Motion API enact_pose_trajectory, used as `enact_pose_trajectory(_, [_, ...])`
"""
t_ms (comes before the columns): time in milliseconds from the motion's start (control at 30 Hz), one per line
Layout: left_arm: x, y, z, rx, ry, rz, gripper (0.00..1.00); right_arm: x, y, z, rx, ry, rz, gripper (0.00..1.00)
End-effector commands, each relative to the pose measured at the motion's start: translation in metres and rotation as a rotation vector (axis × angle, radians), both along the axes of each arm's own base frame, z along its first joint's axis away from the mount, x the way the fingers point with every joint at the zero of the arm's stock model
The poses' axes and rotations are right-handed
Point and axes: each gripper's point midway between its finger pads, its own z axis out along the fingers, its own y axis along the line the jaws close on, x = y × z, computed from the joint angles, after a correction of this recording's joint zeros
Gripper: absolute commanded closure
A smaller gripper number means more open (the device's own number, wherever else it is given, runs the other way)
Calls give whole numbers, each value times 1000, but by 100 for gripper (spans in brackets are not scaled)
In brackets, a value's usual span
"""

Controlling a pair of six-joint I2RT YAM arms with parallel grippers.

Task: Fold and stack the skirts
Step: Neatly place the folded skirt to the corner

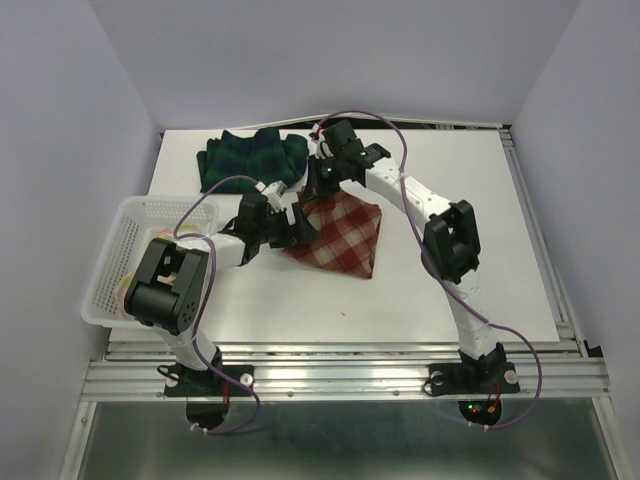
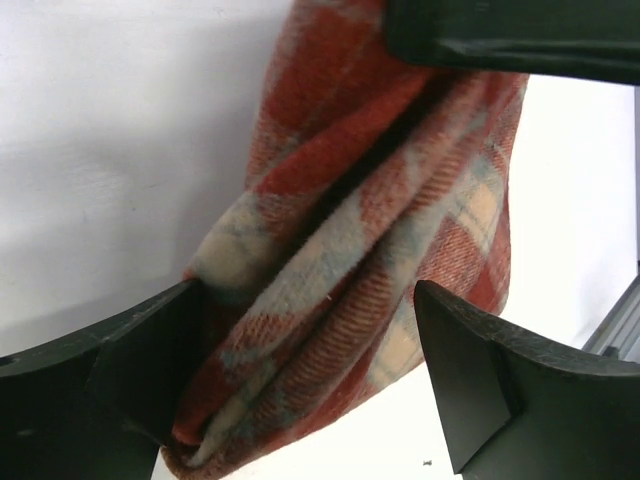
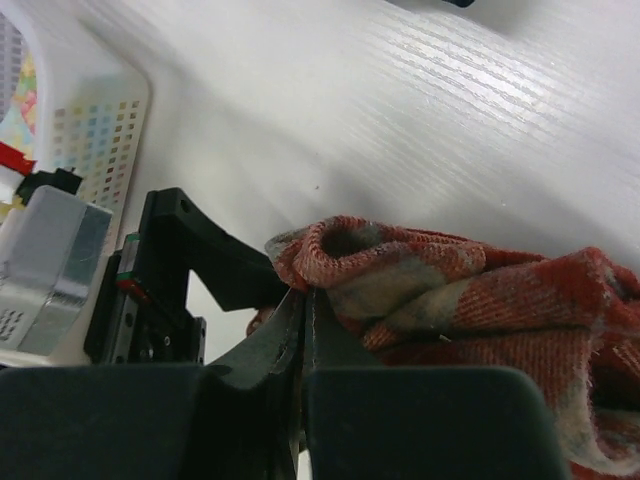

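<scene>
Nearest me, left, the white basket (image 1: 110, 240) holds what may be the pastel skirt (image 3: 22, 95), beyond it the left gripper (image 1: 292, 224) gapes around a bunched corner of the red-and-cream plaid skirt (image 1: 340, 235) (mid-table), which the right gripper (image 1: 318, 186) pinches tight, the green plaid skirt (image 1: 250, 155) farthest back.

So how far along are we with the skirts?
Possibly done: the green plaid skirt lies bunched at the table's far edge, fold unclear. In hand: the right gripper is shut on the red plaid skirt at its gathered edge, the left gripper open astride it. Left: finishing that fold, the pastel cloth in the basket, and any stacking; nothing is stacked yet.
</scene>
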Motion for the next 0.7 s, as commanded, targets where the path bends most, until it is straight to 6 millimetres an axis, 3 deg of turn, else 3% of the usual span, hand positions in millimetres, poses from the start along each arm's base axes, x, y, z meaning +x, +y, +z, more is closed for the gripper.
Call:
enact_pose_trajectory(0, [17, -12, 20, -65, -52, 22, 9, 4, 1, 76, 136, -109, 1, 99])
enact_pose_trajectory(133, [17, -15, 14, -86, -20, 20, 16, 6, 5, 82, 155, -117, 6, 99])
enact_pose_trajectory(267, [18, -15, 19, -102, -65, 23, 2, 10, 4, 77, 160, -101, 5, 99])
enact_pose_trajectory(367, [16, -20, 23, -120, -90, -25, 2, 11, 0, 68, 156, -82, 7, 99])
enact_pose_trajectory(533, [13, -19, 42, -111, -154, -75, 1, 11, -4, 54, 142, -56, 12, 99])
enact_pose_trajectory(667, [15, -4, 61, 3, -228, -72, 1, 9, -4, 55, 143, -55, 23, 99])
